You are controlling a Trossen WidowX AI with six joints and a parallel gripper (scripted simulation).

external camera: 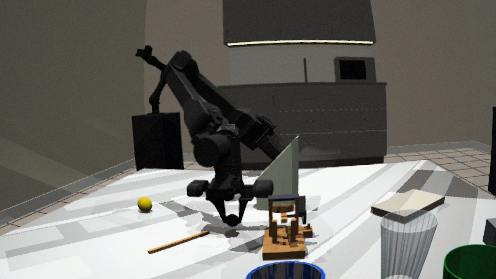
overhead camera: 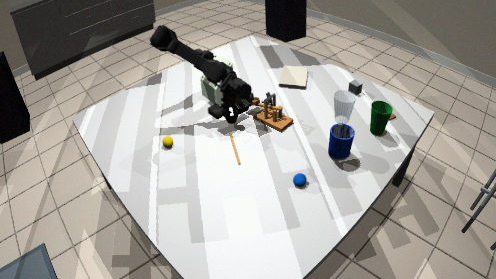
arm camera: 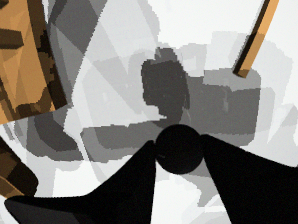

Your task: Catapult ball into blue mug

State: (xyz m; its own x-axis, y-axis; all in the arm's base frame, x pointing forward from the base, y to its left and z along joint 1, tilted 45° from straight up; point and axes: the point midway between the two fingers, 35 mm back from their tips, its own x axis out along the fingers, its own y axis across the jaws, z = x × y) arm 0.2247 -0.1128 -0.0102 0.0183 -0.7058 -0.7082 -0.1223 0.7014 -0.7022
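Note:
My gripper (overhead camera: 231, 117) points down at the table just left of the wooden catapult (overhead camera: 271, 111). Its fingers are shut on a small black ball (arm camera: 178, 148), which also shows in the exterior view (external camera: 231, 220) at the fingertips, low over the table top. The catapult (external camera: 285, 227) stands upright on its wooden base, and its edge shows at the left of the wrist view (arm camera: 23, 50). The blue mug (overhead camera: 341, 140) stands to the right of the catapult, apart from it; only its rim shows in the exterior view (external camera: 286, 270).
A wooden stick (overhead camera: 235, 148) lies beside the gripper. A yellow ball (overhead camera: 168, 141) and a blue ball (overhead camera: 299, 179) lie on the table. A wire cup (overhead camera: 344, 105), a green cup (overhead camera: 380, 117), a flat pale block (overhead camera: 293, 76) and a small grey cube (overhead camera: 355, 87) stand at the right.

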